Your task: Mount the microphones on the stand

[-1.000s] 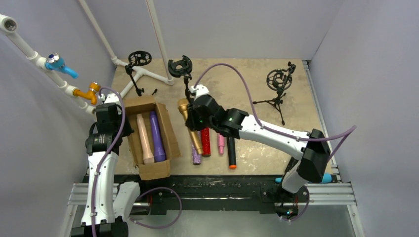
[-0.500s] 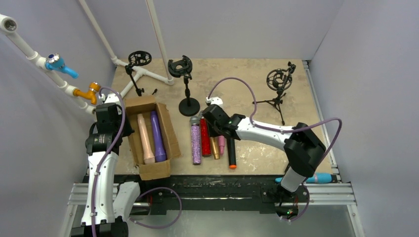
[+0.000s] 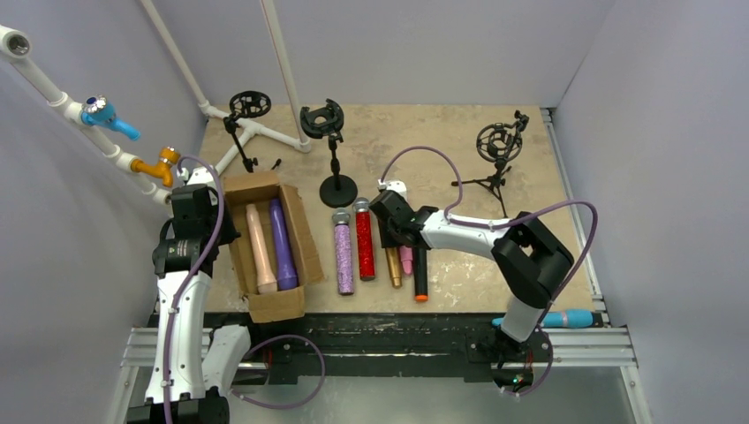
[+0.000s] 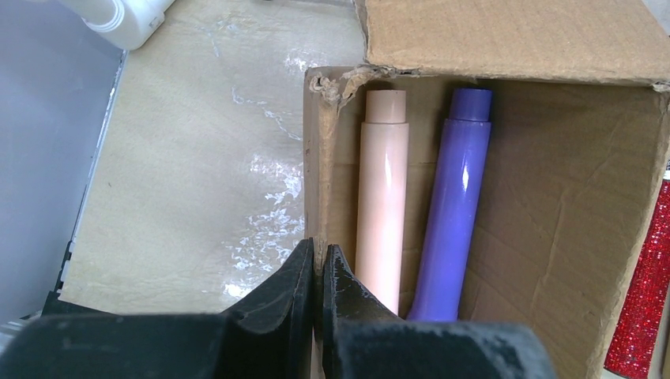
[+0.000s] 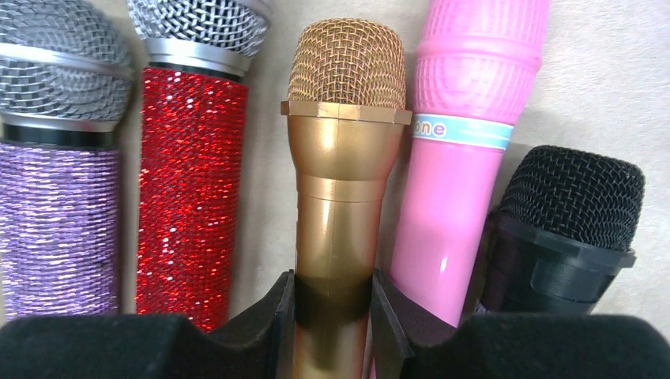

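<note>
**Right claw on the gold microphone, left claw on the box wall**

I'm looking down on a beige, stone-patterned worktop (image 3: 424,132) closed in by pale lilac walls (image 3: 424,44). White pipes (image 3: 53,93) run along the left wall, carrying a blue valve (image 3: 108,116) and an orange valve (image 3: 157,165).

My left claw (image 4: 318,264) is pressed together on the left wall of the cardboard box (image 3: 252,185). Inside the box, the peach microphone (image 3: 260,249) and the plain purple microphone (image 3: 283,243) lie side by side. Behind the box stands a ring-topped stand (image 3: 243,124), and further right a round-based stand (image 3: 336,168).

Right of the box, a row lies flat on the worktop: glittery purple microphone (image 3: 343,256), glittery red microphone (image 3: 364,243), gold microphone (image 5: 344,158), pink microphone (image 5: 466,158), black microphone (image 3: 421,274). My right claw (image 5: 332,296) pinches the gold one around its body, just below the head, with the microphone down in the row. A tripod stand (image 3: 496,163) sits well apart at the back right, and the blue microphone (image 3: 570,317) lies by the near rail (image 3: 618,340).

From above, the right wrist covers most of the gold and pink microphones; only their tails show. The left claw is hidden under its wrist there. The blue microphone is partly behind the right arm's base. In the left wrist view the box is cut off at the frame's right, and I cannot make out the heads of the two microphones inside.
</note>
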